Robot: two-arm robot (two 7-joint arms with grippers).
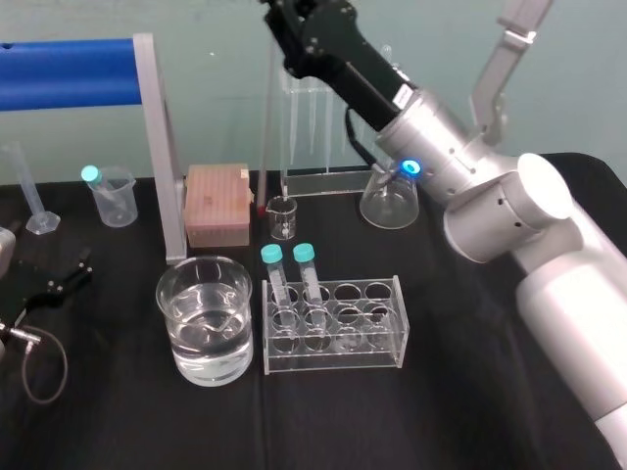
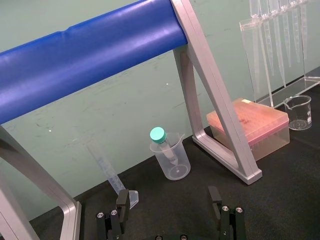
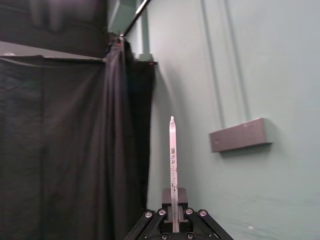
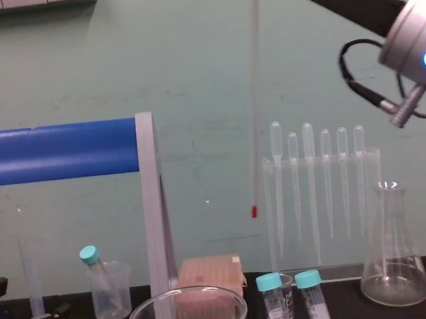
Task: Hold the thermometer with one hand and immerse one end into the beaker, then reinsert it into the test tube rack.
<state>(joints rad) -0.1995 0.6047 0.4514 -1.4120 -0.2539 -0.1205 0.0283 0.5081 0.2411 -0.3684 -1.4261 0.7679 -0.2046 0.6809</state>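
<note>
- Black-clothed table [image 1: 470, 411] stands before a green wall. The wide beaker [image 1: 206, 318], part-filled with water, sits just left of the test tube rack [image 1: 333, 325].
- Right gripper [image 3: 173, 200], high above the table, is clamped on the thermometer [image 4: 254, 103]. The thermometer hangs in open air beside the pipettes [image 4: 312, 181], red tip well above the beaker's rim.
- Left gripper [image 2: 170, 205] rests near the table's left edge, fingers apart.

Found no brand, label or sign that could be read. Noted a printed scale of fine dark ticks with small characters beside them running up the thermometer [image 3: 173, 172], recorded in the right wrist view; could not make out any figure. Noted faint graduation marks on the tall plastic measuring cylinder [image 2: 103, 162] in the left wrist view; likewise read no numbers.
</note>
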